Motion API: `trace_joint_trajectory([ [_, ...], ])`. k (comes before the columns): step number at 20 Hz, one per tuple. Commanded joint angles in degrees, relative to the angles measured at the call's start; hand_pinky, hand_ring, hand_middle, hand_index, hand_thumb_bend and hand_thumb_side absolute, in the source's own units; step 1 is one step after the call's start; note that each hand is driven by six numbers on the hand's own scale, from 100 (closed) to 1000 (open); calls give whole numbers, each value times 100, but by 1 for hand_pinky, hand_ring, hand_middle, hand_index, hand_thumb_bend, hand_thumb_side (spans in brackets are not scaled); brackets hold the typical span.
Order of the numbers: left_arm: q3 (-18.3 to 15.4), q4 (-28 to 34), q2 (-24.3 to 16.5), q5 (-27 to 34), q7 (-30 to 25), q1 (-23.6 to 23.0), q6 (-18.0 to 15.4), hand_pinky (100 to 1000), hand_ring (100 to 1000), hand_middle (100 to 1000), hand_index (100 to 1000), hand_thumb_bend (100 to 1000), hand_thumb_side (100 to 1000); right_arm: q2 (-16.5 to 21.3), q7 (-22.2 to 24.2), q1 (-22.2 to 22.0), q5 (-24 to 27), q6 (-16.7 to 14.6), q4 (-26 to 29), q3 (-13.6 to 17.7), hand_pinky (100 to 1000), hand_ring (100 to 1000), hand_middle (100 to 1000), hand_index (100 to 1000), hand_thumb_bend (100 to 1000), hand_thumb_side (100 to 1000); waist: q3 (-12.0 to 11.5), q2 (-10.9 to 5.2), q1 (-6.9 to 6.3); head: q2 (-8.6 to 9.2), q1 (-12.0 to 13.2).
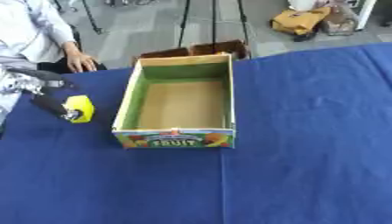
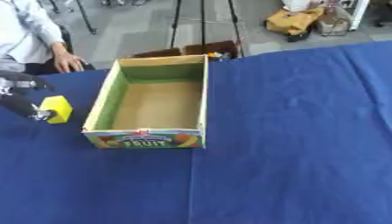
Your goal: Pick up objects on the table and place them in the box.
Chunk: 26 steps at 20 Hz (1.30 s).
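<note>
You are looking at an open cardboard box with green inner walls and a "FRUIT" label on its front [image 1: 130,100], sitting upper centre of the frame on the blue-clothed table [image 1: 306,166], and nothing is lying inside it yet. So, judging from this, the task is barely under way: no object is placed, and the only loose one showing is a small yellow block [image 1: 81,107] at the left edge of the frame, just beside the box's left wall but outside it. Your left hand [image 1: 47,103] is coming in from the left edge, with a dark finger touching the block's near side and another reaching above it; whether it is actually gripping, you cannot tell. Your right hand is not showing.
</note>
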<state>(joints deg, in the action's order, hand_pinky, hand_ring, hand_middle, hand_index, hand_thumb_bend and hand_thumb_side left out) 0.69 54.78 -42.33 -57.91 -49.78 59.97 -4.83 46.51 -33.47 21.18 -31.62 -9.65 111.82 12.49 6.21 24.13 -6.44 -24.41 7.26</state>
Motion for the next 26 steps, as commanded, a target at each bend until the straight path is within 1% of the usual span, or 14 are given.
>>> trace_joint_trajectory([
  [1,-114,-58,-222,-25,28,148,78,890,1000,1000,1000,250,555,221,-30,63,94,31,14,95,601,575,616,689,100,713,23,-8,-65,77,49],
  [4,-115,-159,-173,-114,3,183,98,891,1000,1000,1000,216,543,213,-53,85,127,60,20,94,600,574,613,686,100,707,59,11,-78,79,73],
  [9,-142,-322,-74,-321,32,241,132,892,1000,1000,1000,196,533,178,-57,81,169,86,33,105,599,572,609,682,100,699,93,2,-97,72,107],
  [15,-180,-461,-63,-487,-50,242,172,894,1000,1000,1000,142,511,156,-63,65,218,113,50,121,599,570,605,679,100,692,122,-1,-117,109,133],
  [17,-208,-504,-55,-472,-75,233,194,892,1000,1000,1000,145,514,152,-66,58,232,122,49,128,599,569,603,678,100,690,131,8,-126,123,141],
  [22,-218,-569,-51,-385,-147,208,240,889,1000,1000,1000,121,508,150,-74,57,256,133,46,137,599,568,600,676,100,686,157,43,-148,178,170],
  [23,-222,-575,-51,-376,-149,202,251,887,1000,1000,1000,105,501,151,-77,56,259,134,46,140,599,568,600,676,100,686,162,49,-150,183,172],
  [26,-230,-599,-52,-353,-142,177,273,875,1000,1000,1000,100,489,157,-96,46,263,145,40,154,599,567,599,675,100,684,176,76,-152,191,177],
])
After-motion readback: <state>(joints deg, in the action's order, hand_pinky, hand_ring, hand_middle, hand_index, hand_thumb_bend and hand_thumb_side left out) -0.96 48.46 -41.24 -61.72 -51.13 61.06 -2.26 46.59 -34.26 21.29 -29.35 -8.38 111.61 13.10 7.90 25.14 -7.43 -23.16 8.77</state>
